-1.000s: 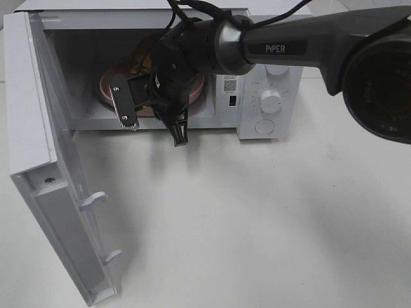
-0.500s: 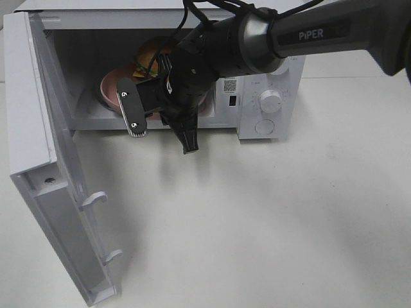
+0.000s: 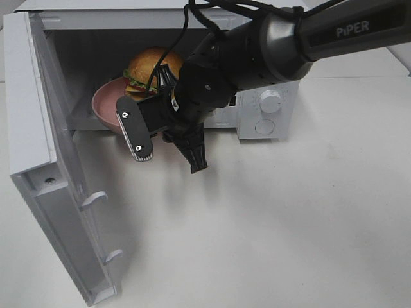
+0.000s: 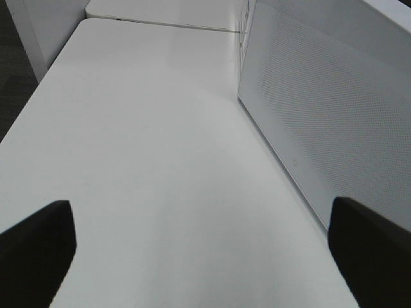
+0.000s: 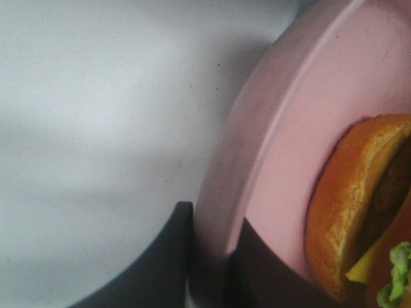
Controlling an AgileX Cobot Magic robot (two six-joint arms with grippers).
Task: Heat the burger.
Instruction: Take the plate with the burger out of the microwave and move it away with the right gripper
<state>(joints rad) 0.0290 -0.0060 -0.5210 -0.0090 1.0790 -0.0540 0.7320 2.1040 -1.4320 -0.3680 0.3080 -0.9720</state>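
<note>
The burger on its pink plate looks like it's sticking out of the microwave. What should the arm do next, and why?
Probably keep pulling the plate out. The right gripper is shut on the plate's rim, and the plate, carrying the burger, overhangs the front edge of the microwave cavity. Letting go now could tip it, and the door couldn't close.

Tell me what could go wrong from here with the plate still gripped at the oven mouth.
The right gripper pinches only the pink plate rim, so the plate could tilt or slip. The burger sits loose on it and could slide off. The open microwave door stands near the arm's path.
</note>
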